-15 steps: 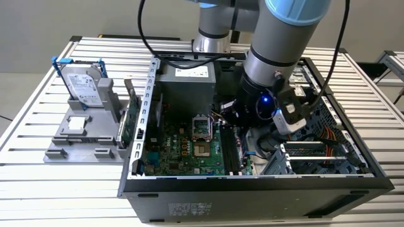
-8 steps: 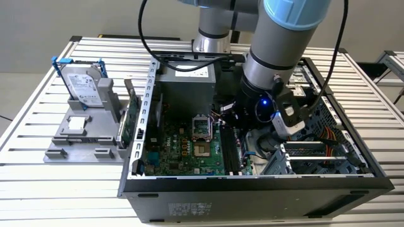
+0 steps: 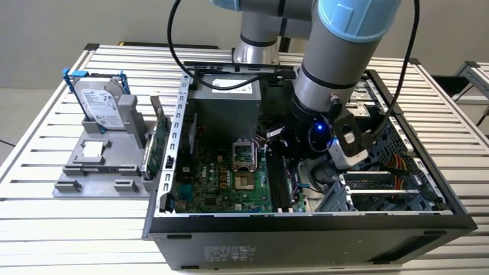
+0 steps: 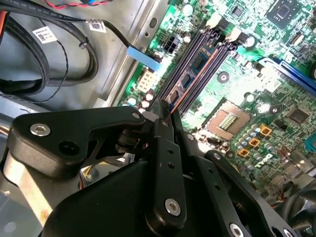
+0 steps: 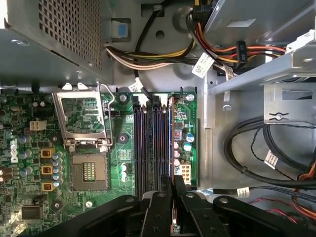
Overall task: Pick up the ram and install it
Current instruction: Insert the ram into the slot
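The gripper (image 5: 173,190) is filling the near edge of both wrist views, its black fingers (image 4: 163,126) pinching narrowly on the ram (image 5: 172,148), which is held edge-on just above the slots. Much of the ram is showing beyond the fingers: its long edge in the first wrist view, its face with chips in the second. In the exterior view the arm (image 3: 336,63) is reaching down into the open case (image 3: 306,229) and covering the gripper but not the slots. The motherboard (image 3: 221,183) is lying beside it.
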